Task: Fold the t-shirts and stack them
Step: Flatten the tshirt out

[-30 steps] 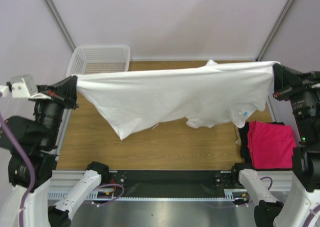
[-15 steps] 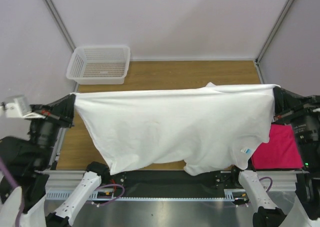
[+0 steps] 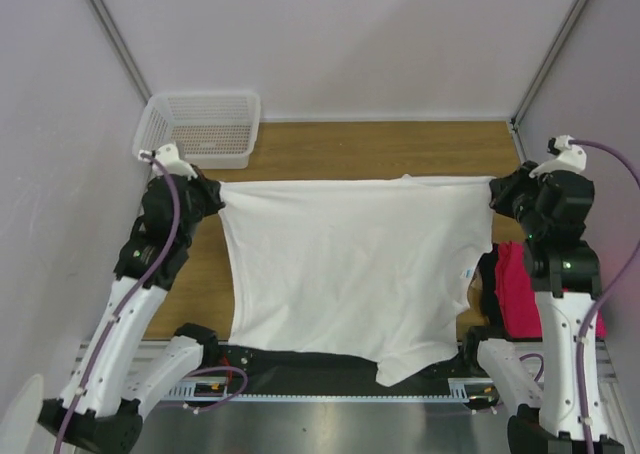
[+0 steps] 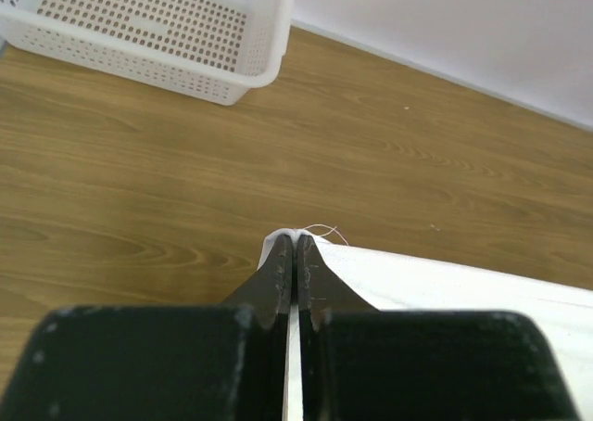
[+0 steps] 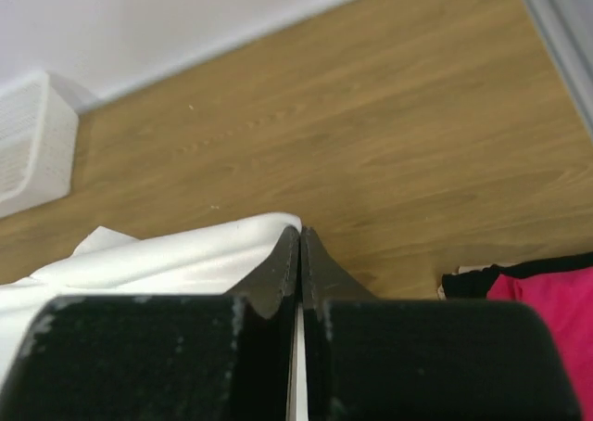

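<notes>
The large white t-shirt (image 3: 350, 264) is stretched between my two grippers across the middle of the table, its lower edge draped over the near edge. A small blue-white tag (image 3: 465, 273) shows near its right side. My left gripper (image 3: 212, 192) is shut on the shirt's far left corner (image 4: 295, 237). My right gripper (image 3: 497, 189) is shut on the far right corner (image 5: 298, 231). A folded magenta-pink shirt (image 3: 515, 289) lies on a black one (image 3: 487, 279) at the right, partly behind my right arm; it also shows in the right wrist view (image 5: 556, 287).
A white mesh plastic basket (image 3: 200, 126) stands at the far left corner of the wooden table (image 3: 380, 149); it also shows in the left wrist view (image 4: 157, 31). Bare wood lies beyond the shirt's far edge.
Both grippers have carried the white shirt down and inward from a high, wide spread. It now hangs lower and narrower over the table, reaching past the near edge.
</notes>
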Action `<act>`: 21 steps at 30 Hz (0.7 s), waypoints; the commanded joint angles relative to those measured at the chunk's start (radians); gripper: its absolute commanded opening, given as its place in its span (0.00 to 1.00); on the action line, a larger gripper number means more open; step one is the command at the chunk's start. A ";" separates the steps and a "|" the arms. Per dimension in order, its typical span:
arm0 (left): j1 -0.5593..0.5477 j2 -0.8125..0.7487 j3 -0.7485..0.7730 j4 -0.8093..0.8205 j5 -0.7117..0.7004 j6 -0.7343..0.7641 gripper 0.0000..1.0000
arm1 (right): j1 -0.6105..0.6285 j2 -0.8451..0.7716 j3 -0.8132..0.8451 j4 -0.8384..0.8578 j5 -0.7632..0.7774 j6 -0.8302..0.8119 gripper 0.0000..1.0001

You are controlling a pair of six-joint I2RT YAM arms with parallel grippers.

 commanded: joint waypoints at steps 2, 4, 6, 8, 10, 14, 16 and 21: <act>0.016 0.139 -0.068 0.254 -0.120 -0.035 0.00 | -0.010 0.071 -0.129 0.269 0.114 0.016 0.00; 0.016 0.208 -0.073 0.338 -0.125 -0.037 0.00 | -0.010 0.111 -0.169 0.334 0.134 0.016 0.00; 0.016 0.313 -0.068 0.410 -0.125 -0.035 0.00 | -0.011 0.171 -0.216 0.383 0.148 0.011 0.00; 0.016 0.424 -0.038 0.438 -0.131 -0.032 0.00 | -0.010 0.214 -0.240 0.453 0.159 0.009 0.00; 0.016 0.498 -0.004 0.455 -0.141 -0.026 0.00 | -0.010 0.292 -0.241 0.526 0.153 0.002 0.00; 0.016 0.646 0.085 0.497 -0.161 -0.006 0.00 | -0.010 0.422 -0.232 0.648 0.124 0.000 0.00; 0.016 0.716 0.114 0.510 -0.161 0.002 0.00 | -0.010 0.500 -0.209 0.714 0.115 0.003 0.00; 0.024 0.834 0.191 0.521 -0.148 0.003 0.00 | -0.008 0.657 -0.131 0.753 0.099 -0.006 0.00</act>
